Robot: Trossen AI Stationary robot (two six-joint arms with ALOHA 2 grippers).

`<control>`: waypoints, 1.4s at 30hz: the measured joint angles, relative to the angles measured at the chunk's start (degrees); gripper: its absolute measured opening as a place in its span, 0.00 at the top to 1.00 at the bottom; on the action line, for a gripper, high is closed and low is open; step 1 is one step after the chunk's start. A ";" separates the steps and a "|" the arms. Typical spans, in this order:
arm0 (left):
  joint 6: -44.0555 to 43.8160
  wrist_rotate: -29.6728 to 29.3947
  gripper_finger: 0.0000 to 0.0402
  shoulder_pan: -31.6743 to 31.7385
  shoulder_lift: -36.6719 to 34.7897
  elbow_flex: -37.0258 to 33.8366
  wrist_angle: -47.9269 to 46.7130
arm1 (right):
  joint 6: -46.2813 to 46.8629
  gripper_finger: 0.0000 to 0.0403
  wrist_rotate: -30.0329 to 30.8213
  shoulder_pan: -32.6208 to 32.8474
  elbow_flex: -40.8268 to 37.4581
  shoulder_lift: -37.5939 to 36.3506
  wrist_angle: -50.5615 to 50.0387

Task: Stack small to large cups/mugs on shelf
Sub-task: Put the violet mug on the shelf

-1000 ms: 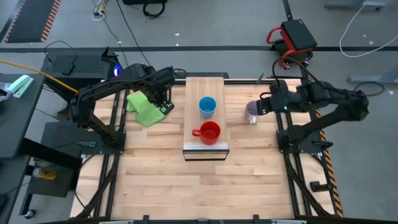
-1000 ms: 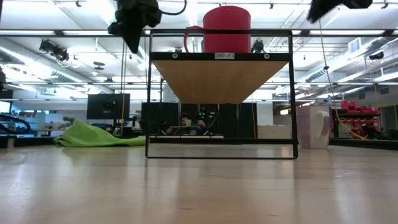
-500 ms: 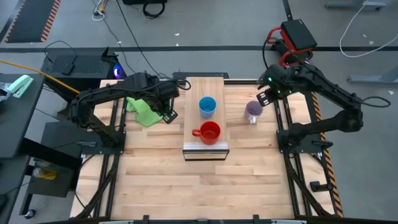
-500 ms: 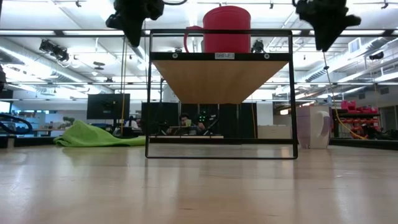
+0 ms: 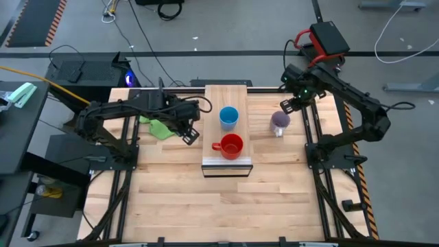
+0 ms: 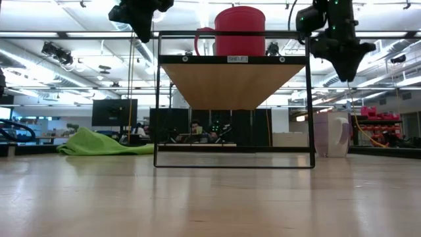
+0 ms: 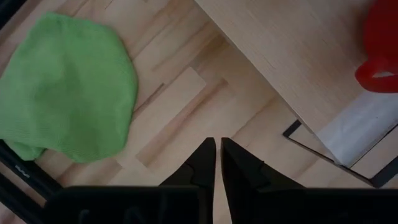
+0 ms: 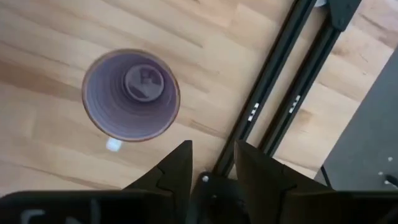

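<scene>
1. A light wood surface (image 5: 171,199) on a dark frame stands on a grey floor strung with cables; the low view looks past it into a long lit room.
2. The shelf (image 5: 214,103) runs down the surface's middle from its far edge. The blue cup (image 5: 228,116) sits mid-shelf, the red mug (image 5: 231,145) near the shelf's front edge, and the purple mug (image 5: 278,121) on the surface towards the right edge, nothing nested yet.
3. Over the last second the right pincer (image 5: 288,106) has come down, turned and spread its fingers; it now hovers just beyond the purple mug, likely lining up a grasp.
4. The left pincer (image 5: 191,135) has left the green cloth (image 5: 156,127) and moved to the shelf's left edge beside the red mug, fingers barely apart, empty.
5. The right wrist view looks straight into the empty purple mug; the low view shows only its side and hides the blue cup.
</scene>
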 joint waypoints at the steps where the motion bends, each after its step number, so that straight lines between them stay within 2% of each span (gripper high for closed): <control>1: 0.01 -0.25 0.92 -0.35 0.00 0.00 0.00 | 0.11 0.69 -0.03 0.60 -1.00 -0.14 0.25; 6: 0.12 -1.33 0.92 -1.66 0.00 0.00 0.00 | 1.58 0.69 -4.76 3.29 -9.95 -3.52 6.38; 9: 0.19 -2.14 0.91 -2.15 0.00 0.00 -0.02 | 5.97 0.70 -7.26 4.98 -15.08 -6.99 11.76; 18: 1.49 -2.48 0.91 -2.15 0.02 0.00 0.02 | 19.06 0.75 -6.97 11.93 -25.47 -12.61 17.80; 26: 1.86 -3.72 0.90 -2.24 0.02 0.00 0.04 | 24.94 0.90 -6.83 17.80 -28.51 -11.76 25.33; 30: 1.86 -3.81 0.91 -2.32 0.02 0.00 0.03 | 25.52 0.98 -5.23 19.14 -30.02 -10.51 25.06; 36: 1.84 -3.91 0.91 -2.35 0.03 0.00 0.04 | 27.46 0.97 -2.00 20.41 -30.35 -10.46 25.35; 42: 1.81 -3.91 0.89 -2.35 0.04 0.00 0.04 | 27.46 0.99 -1.25 21.27 -30.35 -8.57 25.74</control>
